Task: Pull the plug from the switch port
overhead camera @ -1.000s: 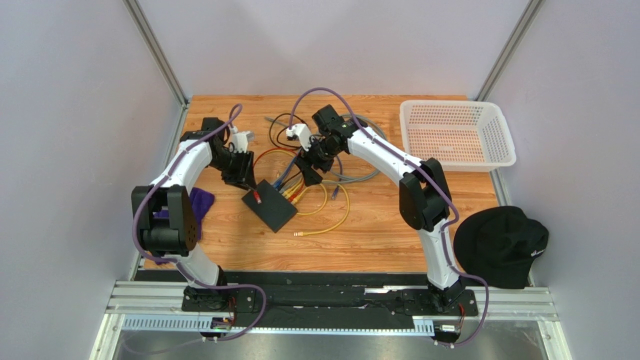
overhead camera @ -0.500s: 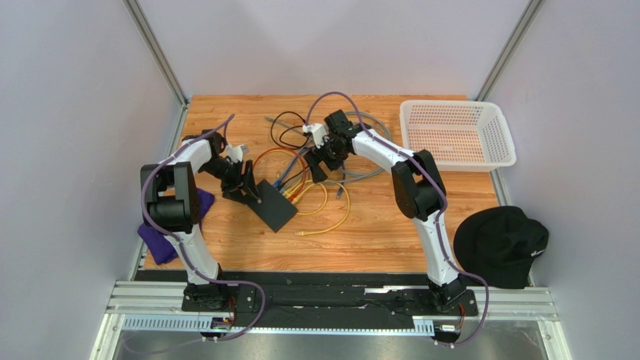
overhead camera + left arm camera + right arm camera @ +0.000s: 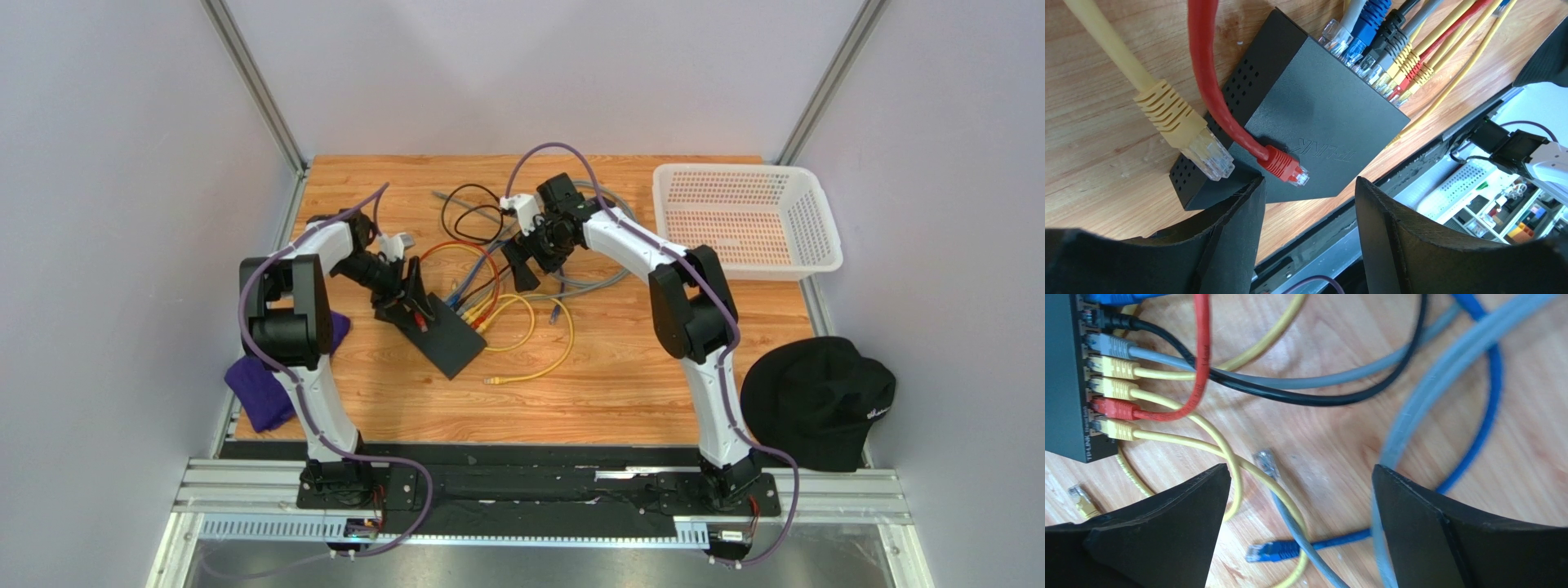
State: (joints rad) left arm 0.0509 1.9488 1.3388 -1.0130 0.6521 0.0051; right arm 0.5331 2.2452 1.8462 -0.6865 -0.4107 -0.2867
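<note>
The switch [image 3: 444, 337], a flat black box, lies on the wooden table [image 3: 613, 380]. Several plugs sit in the row of ports [image 3: 1379, 67] on its far edge, among them blue, black, grey, yellow and red ones [image 3: 1109, 408]. A loose red plug [image 3: 1285, 167] rests on the switch top [image 3: 1321, 110], and a loose yellow plug [image 3: 1195, 141] hangs over its corner. My left gripper [image 3: 411, 306] [image 3: 1308, 190] is open at the switch's near corner, holding nothing. My right gripper [image 3: 521, 263] [image 3: 1301, 471] is open above the cables, right of the switch [image 3: 1063, 373], also empty.
Loose grey [image 3: 1265, 460] and blue [image 3: 1261, 552] plugs lie under the right gripper. Cables tangle behind the switch [image 3: 478, 221]. A white basket [image 3: 748, 218] stands far right, a black cap [image 3: 816, 398] off the table's right edge, and a purple cloth [image 3: 252, 374] at the left.
My left gripper has come down at the switch's corner and opened wider. My right gripper has opened and drawn back slightly from the ports.
</note>
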